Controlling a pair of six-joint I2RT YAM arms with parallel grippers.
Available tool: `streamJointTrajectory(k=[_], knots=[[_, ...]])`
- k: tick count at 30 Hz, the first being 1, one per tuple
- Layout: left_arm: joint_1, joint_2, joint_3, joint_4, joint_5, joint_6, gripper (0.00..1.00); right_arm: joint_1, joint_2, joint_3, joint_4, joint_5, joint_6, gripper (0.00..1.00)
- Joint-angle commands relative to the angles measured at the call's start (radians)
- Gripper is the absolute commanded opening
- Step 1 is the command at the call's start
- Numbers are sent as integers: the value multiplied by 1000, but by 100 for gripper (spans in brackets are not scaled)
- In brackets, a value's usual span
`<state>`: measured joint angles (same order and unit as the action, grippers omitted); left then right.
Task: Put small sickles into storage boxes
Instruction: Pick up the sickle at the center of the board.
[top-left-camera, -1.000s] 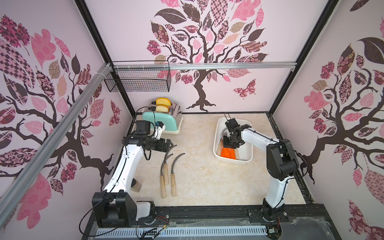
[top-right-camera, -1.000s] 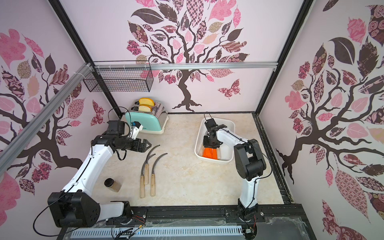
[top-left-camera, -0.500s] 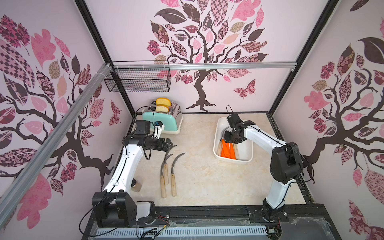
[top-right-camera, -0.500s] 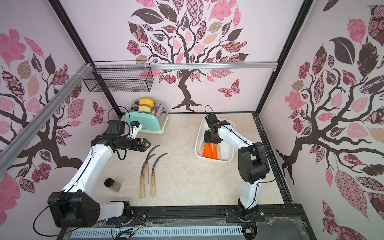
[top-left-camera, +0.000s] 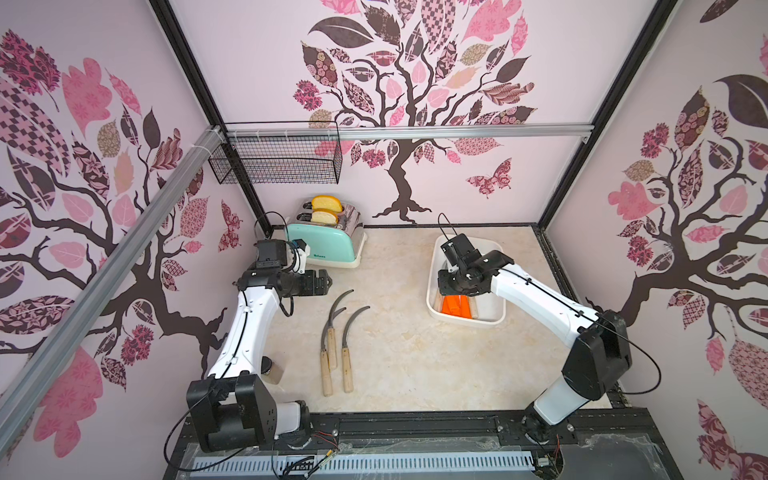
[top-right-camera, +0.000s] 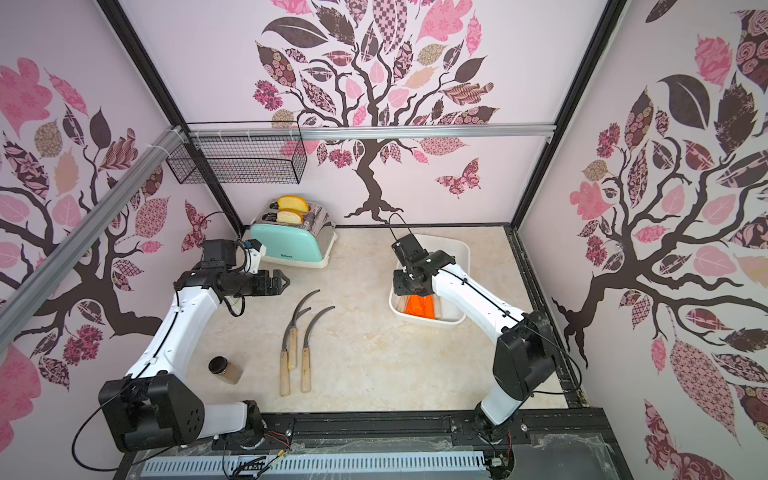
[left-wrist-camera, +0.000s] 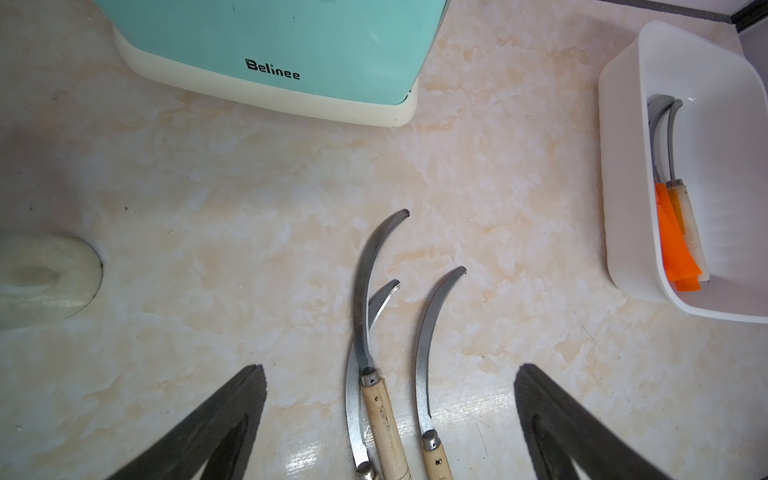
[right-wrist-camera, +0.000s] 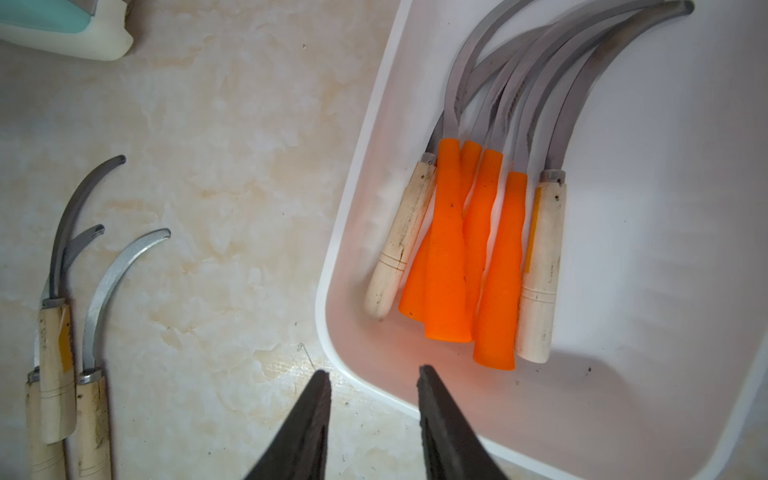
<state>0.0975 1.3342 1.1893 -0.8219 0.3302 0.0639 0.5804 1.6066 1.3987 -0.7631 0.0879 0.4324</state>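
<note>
Three small sickles (top-left-camera: 332, 345) with pale wooden handles lie side by side on the marble table, also seen in the other top view (top-right-camera: 295, 345). My left gripper (left-wrist-camera: 390, 368) hovers open over their blades (left-wrist-camera: 365, 291), touching nothing. The white storage box (top-left-camera: 496, 253) stands at the right. Several sickles (right-wrist-camera: 453, 249) lie in it, most with orange handles and two with wooden ones. My right gripper (right-wrist-camera: 374, 370) hangs over the box's near rim (right-wrist-camera: 357, 166), its jaws a little apart and empty.
A mint toaster (top-left-camera: 328, 245) with bread slices stands at the back left. A black wire basket (top-left-camera: 278, 160) hangs on the wall rail above it. A small brown jar (top-right-camera: 226, 370) lies by the left arm's base.
My right gripper has drawn back from inside the box to its rim, and its jaws have stayed slightly parted. The left arm has barely moved.
</note>
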Motion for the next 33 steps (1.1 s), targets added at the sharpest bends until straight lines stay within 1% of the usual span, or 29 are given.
streamJointTrajectory(k=[1, 4, 9, 16, 19, 21, 24, 26, 28, 30, 31, 33], knots=[[1, -4, 17, 0, 4, 17, 98, 49, -57, -16, -15, 27, 53, 41], [1, -4, 15, -3, 10, 22, 98, 107, -79, -30, -8, 27, 88, 41], [2, -9, 23, -12, 15, 36, 98, 238, -84, -39, 34, 33, 146, 42], [12, -30, 21, -1, -26, 35, 98, 406, 14, -19, 85, 17, 213, 43], [13, -34, 23, -6, -25, 31, 98, 493, 43, -18, 114, 37, 262, 44], [16, -40, 28, -12, -28, 36, 98, 542, 44, -32, 145, 58, 299, 46], [15, -51, 35, -16, -31, 49, 98, 582, 19, -92, 234, 34, 361, 46], [16, -59, 35, -11, -39, 56, 98, 614, -9, -132, 306, 33, 382, 48], [16, -64, 31, -9, -52, 63, 98, 646, -22, -127, 299, 73, 381, 57], [16, -66, 32, -10, -63, 70, 98, 660, -34, -131, 310, 68, 369, 60], [17, -67, 30, -10, -67, 74, 98, 661, -50, -151, 332, 58, 369, 65], [17, -71, 27, -12, -74, 74, 98, 661, -89, -190, 364, 59, 375, 99]])
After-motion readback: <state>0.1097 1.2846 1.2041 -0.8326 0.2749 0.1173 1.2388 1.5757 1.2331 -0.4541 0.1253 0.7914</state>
